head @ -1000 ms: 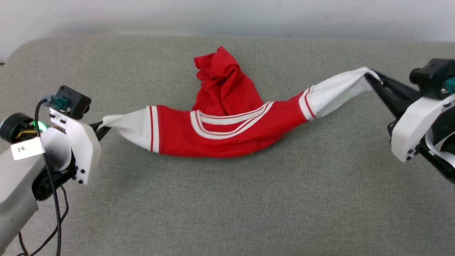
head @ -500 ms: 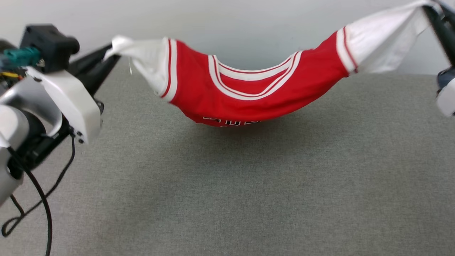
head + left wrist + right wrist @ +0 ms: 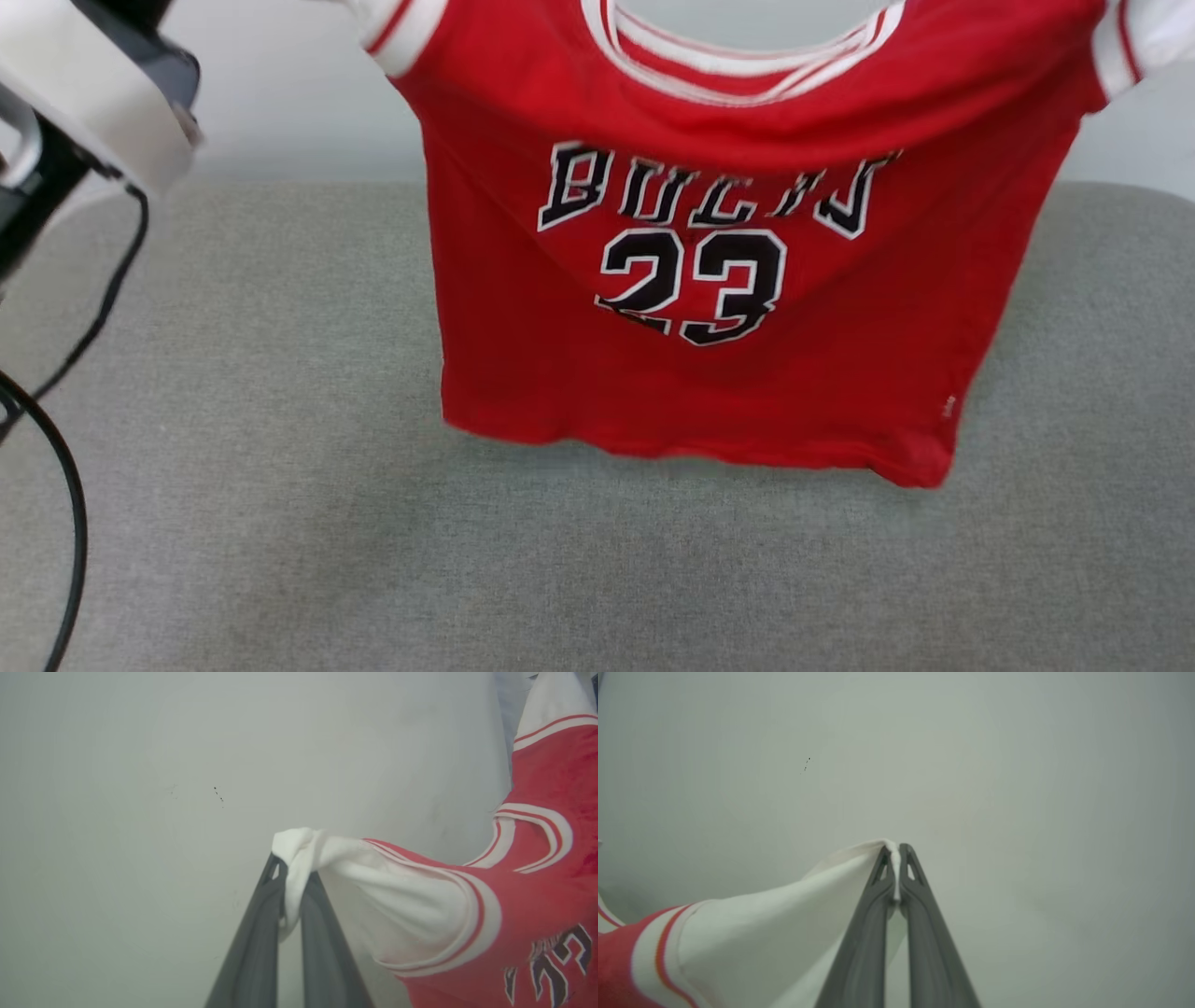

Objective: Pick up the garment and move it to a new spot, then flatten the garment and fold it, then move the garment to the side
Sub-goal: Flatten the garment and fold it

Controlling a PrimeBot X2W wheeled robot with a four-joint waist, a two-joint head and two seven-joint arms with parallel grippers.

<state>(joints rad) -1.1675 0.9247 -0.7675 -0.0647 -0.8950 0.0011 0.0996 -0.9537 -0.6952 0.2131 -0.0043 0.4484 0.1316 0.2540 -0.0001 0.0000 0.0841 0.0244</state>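
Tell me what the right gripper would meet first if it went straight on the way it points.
Probably the plain pale wall. The right gripper, shut on the white sleeve of the garment, points at it, and the line between looks free. How far the wall is, I cannot tell.

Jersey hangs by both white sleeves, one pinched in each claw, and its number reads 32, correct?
Wrong number: the head view shows 23. The jersey does hang by both white sleeves, one pinched in the left claw, one in the right claw.
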